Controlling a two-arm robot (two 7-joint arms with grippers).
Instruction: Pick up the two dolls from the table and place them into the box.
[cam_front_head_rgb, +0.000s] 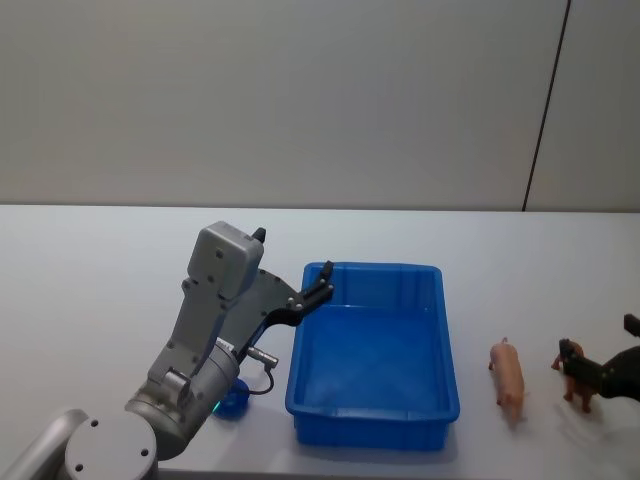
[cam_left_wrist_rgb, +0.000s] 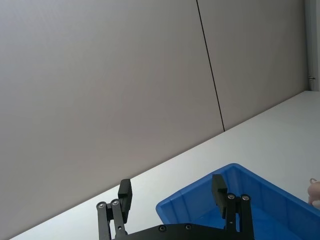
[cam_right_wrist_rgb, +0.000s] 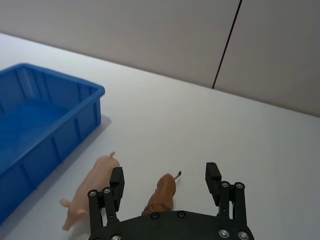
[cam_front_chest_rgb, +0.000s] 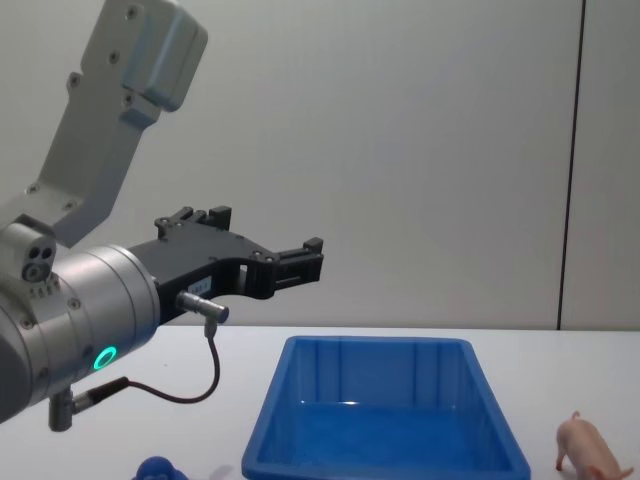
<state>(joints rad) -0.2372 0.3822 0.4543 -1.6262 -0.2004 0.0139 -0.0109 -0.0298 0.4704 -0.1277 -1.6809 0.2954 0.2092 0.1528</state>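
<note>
Over the box's (cam_front_head_rgb: 370, 425) far left corner, left pincer (cam_front_head_rgb: 318, 290) open and empty, right pincer (cam_right_wrist_rgb: 165, 174) open about a brown toy animal (cam_right_wrist_rgb: 162, 192), pink pig (cam_front_head_rgb: 507, 378) just left of it.

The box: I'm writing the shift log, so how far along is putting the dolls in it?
Done: nothing, the box is empty. In hand: the right gripper, jaws open, straddles a brown animal figure beside the pig, not yet closed. The left gripper hangs open and empty over the box's left rim. Left: pig and blue toy both sit on the table outside the box.
</note>
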